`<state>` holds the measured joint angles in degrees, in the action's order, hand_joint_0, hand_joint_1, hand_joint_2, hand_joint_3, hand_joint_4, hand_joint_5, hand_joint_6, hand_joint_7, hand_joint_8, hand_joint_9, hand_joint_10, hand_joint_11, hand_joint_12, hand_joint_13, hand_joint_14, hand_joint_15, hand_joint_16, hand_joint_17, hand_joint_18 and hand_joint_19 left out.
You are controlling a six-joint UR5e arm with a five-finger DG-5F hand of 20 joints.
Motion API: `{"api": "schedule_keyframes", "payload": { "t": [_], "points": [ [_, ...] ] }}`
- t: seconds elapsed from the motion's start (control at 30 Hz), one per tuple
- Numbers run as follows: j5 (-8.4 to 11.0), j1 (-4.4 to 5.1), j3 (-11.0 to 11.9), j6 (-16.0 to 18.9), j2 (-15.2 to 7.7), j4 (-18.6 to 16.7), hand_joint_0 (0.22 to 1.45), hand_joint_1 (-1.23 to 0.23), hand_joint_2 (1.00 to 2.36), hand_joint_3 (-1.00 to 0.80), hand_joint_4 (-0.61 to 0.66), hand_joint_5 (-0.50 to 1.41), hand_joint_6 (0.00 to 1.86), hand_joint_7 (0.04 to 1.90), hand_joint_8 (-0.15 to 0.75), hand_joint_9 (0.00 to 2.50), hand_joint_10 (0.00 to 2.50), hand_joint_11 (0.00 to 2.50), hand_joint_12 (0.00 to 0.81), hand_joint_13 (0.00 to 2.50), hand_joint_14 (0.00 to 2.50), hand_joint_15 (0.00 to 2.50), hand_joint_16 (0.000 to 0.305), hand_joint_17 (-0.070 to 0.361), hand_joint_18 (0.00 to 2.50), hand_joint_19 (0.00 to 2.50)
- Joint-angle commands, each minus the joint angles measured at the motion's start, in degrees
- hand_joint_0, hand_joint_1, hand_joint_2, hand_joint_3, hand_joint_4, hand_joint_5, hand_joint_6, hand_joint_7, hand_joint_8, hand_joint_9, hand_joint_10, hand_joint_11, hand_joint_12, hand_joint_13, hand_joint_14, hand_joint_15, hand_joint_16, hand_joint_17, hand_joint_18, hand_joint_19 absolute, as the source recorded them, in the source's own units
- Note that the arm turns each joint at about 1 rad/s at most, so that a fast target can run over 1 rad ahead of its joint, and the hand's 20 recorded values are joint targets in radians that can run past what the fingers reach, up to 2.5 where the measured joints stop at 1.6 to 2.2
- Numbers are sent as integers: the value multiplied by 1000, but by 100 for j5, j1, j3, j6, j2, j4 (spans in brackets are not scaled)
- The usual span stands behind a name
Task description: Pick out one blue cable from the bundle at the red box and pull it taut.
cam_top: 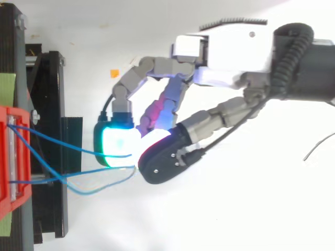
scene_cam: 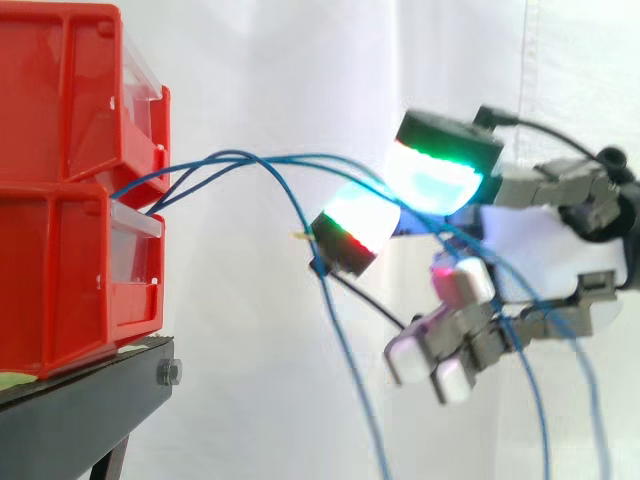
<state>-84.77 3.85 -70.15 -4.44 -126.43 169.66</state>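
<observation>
Nearest the side camera, loose blue strands (scene_cam: pixel 540 400) hang from beneath the hand (scene_cam: pixel 540 245) and drop out of the lower edge of the view. The hand enters from the right and reaches left toward the bins. Its near fingertip pad (scene_cam: pixel 358 225), black-backed and glowing white with a red and a green band, is pressed toward a farther, higher pad (scene_cam: pixel 440 175) that glows green and white. Between these two pads a blue cable (scene_cam: pixel 330 160) is pinched. The remaining fingers (scene_cam: pixel 450 350) are curled below the pinch, with white and magenta tips, and hold nothing. From the pinch the cable runs left in a raised arc, curved rather than straight, and joins the bundle (scene_cam: pixel 215 155) of blue cables. The bundle fans into the gap between the two stacked red bins (scene_cam: pixel 60 270) at the left. In the top view the strands leave the red bin front (cam_top: pixel 10 157) at separate places and converge on the glowing pads. The bins rest on a black stand (scene_cam: pixel 90 395), well apart from the hand. Farthest back hangs the white curtain (scene_cam: pixel 300 60)
</observation>
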Motion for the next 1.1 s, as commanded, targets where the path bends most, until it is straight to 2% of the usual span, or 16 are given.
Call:
{"api": "schedule_keyframes", "payload": {
  "t": [0.0,0.03,0.07,0.17,0.2,0.27,0.3,0.37,0.53,0.63,0.87,0.97,1.07],
  "points": [
    [83,11,-316,-4,453,155,602,-777,1015,-185,-137,6,851,861,210,1346,17,439,336,890,11,301,44,100,835,451],
    [153,20,-474,5,567,146,602,-777,1015,-186,-136,6,851,861,205,1346,19,434,335,891,11,298,44,100,836,452],
    [153,20,-474,5,567,146,602,-777,1016,-186,-137,6,851,862,207,1346,19,445,334,891,11,304,44,100,838,454],
    [329,46,-825,66,813,41,603,-778,1015,-184,-137,6,850,862,209,1359,17,443,332,893,11,301,44,99,837,473],
    [452,72,-940,145,901,-56,603,-779,1015,-183,-137,6,851,862,206,1367,17,437,329,895,11,305,44,98,840,474],
    [628,134,-1010,330,954,-135,603,-779,1015,-184,-135,7,850,864,210,1369,17,438,325,898,12,309,43,97,848,483],
    [645,134,-1010,374,962,-126,603,-780,1016,-183,-137,7,850,866,213,1369,17,451,327,899,11,310,43,97,849,474],
    [654,160,-1010,558,954,-47,603,-780,1015,-183,-135,7,850,864,206,1373,20,450,330,901,12,310,43,97,848,477],
    [663,195,-1010,611,954,-56,603,-779,1015,-183,-135,7,850,865,212,1383,18,450,331,904,11,308,43,97,848,473],
    [689,257,-1010,541,954,-161,603,-780,1016,-183,-137,7,850,865,216,1382,18,455,332,904,12,314,43,98,850,477],
    [681,301,-1019,356,945,67,603,-780,1015,-184,-134,7,850,864,209,1383,18,449,338,907,12,310,44,99,854,471],
    [663,301,-1133,330,945,67,603,-781,1015,-184,-137,7,850,866,214,1386,18,457,335,907,11,313,44,99,853,471],
    [645,327,-1344,347,945,-100,603,-781,1015,-184,-134,7,850,863,216,1384,20,451,336,907,12,312,44,100,853,471]
  ]
}}
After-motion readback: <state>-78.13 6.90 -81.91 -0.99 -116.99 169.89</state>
